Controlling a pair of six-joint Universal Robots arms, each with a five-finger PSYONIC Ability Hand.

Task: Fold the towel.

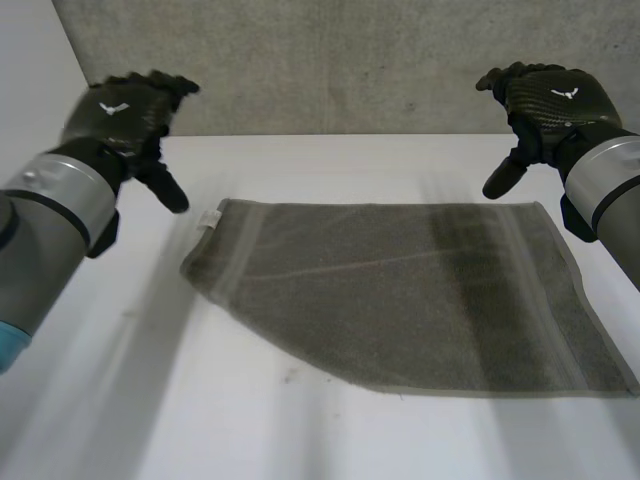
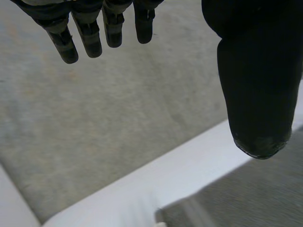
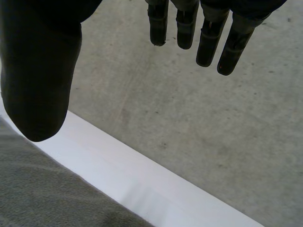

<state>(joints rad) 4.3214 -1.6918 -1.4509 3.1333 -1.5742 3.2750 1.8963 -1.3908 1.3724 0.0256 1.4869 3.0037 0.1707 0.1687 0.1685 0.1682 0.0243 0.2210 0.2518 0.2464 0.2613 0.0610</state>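
Two robot hands hovered over one grey towel on a white table.

The single towel (image 1: pixel 420 300) lay spread flat on the table (image 1: pixel 300 430), its near left corner slanted. The left hand (image 1: pixel 125 115) hung near the far left corner and the right hand (image 1: pixel 545 100) near the far right corner, both with fingers straight, holding nothing, clear of the cloth. The fold seemed not yet begun; next, each hand would likely need to lower and pinch its corner.
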